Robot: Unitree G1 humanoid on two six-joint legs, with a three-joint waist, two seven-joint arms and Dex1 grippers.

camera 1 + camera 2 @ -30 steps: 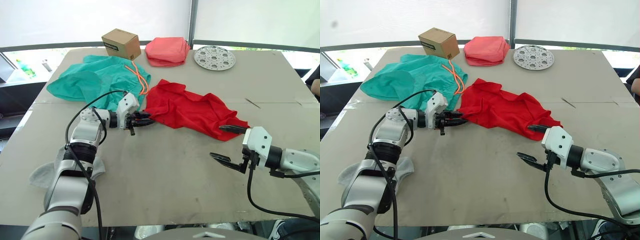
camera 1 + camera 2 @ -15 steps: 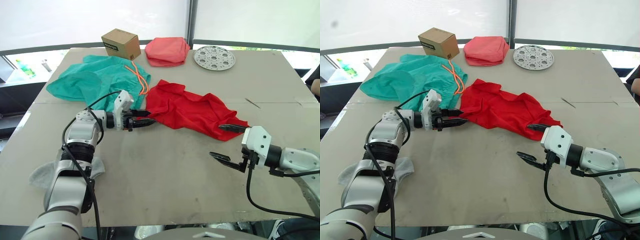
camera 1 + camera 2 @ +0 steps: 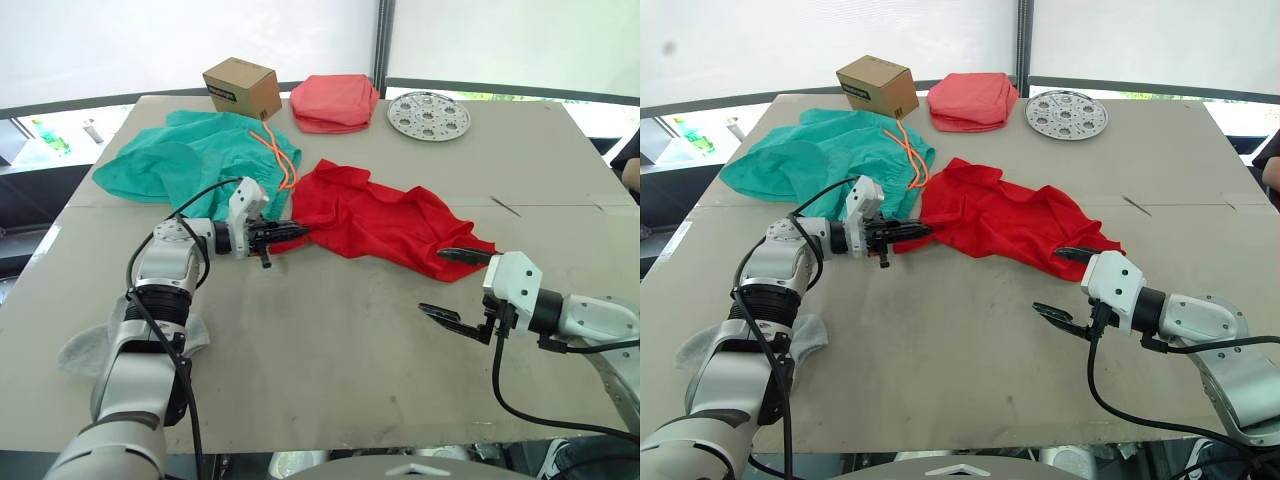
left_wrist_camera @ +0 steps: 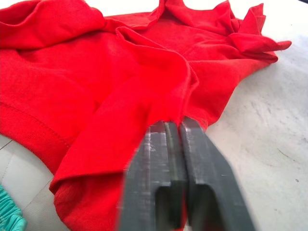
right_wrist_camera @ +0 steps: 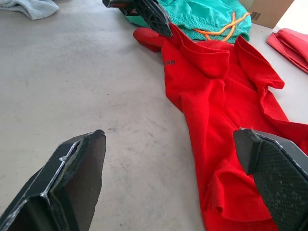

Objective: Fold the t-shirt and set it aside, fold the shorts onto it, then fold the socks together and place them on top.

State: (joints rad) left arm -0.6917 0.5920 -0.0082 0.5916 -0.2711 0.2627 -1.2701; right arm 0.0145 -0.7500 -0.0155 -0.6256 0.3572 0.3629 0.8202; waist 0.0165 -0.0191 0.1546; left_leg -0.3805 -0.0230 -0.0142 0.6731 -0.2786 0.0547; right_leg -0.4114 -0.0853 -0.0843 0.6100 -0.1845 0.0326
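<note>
Two grippers flank the t-shirt (image 3: 385, 220), crumpled at table (image 3: 330, 350) centre; the left gripper (image 3: 288, 233), now clamped on its 9 o'clock hem, has risen slightly; the right gripper (image 3: 450, 283) waits agape at 5 o'clock; folding is just starting.

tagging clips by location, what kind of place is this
Probably a robot test or lab bench by bright windows, not a home: a cardboard-covered table, garments like the t-shirt laid out, plus a cardboard box.
</note>
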